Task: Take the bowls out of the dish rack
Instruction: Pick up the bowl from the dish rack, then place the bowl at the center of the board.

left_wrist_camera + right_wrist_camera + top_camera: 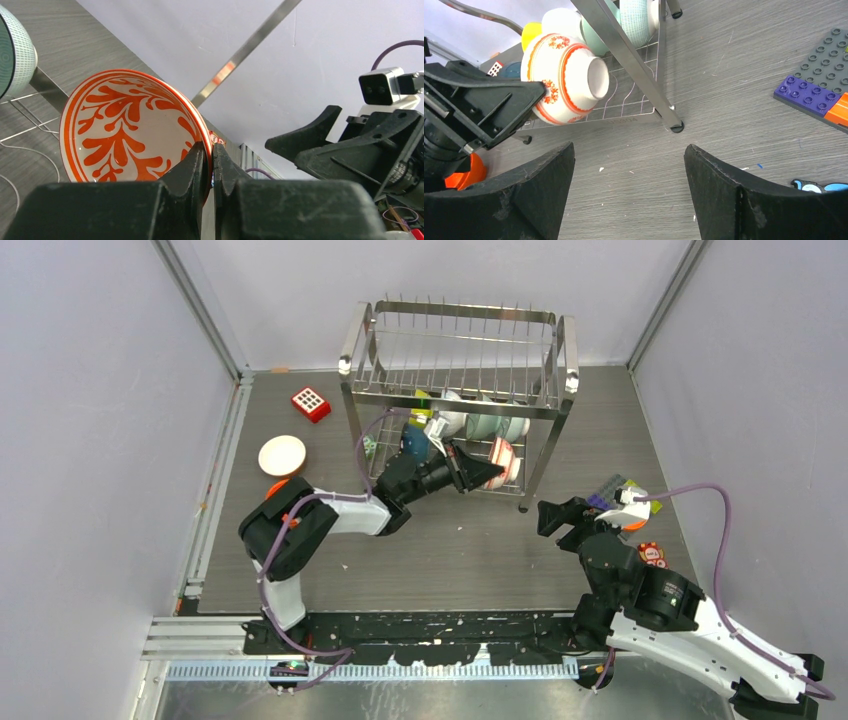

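Note:
The steel wire dish rack (460, 340) stands at the back middle of the table. Several bowls lie on its lower tier: a pale teal one (492, 426), a white one (452, 420), a lime-yellow one (424, 405) and a dark blue one (414, 443). My left gripper (487, 474) is in front of the rack and is shut on the rim of the red-and-white patterned bowl (125, 130), which also shows in the right wrist view (564, 75). My right gripper (558, 515) is open and empty over the table, right of the rack's front leg (672, 120).
A white bowl (282, 454) and an orange bowl (276, 487) sit on the table at the left. A red block with white dots (311, 403) lies left of the rack. Flat toy bricks (819, 80) and a small round item (651, 554) lie at the right.

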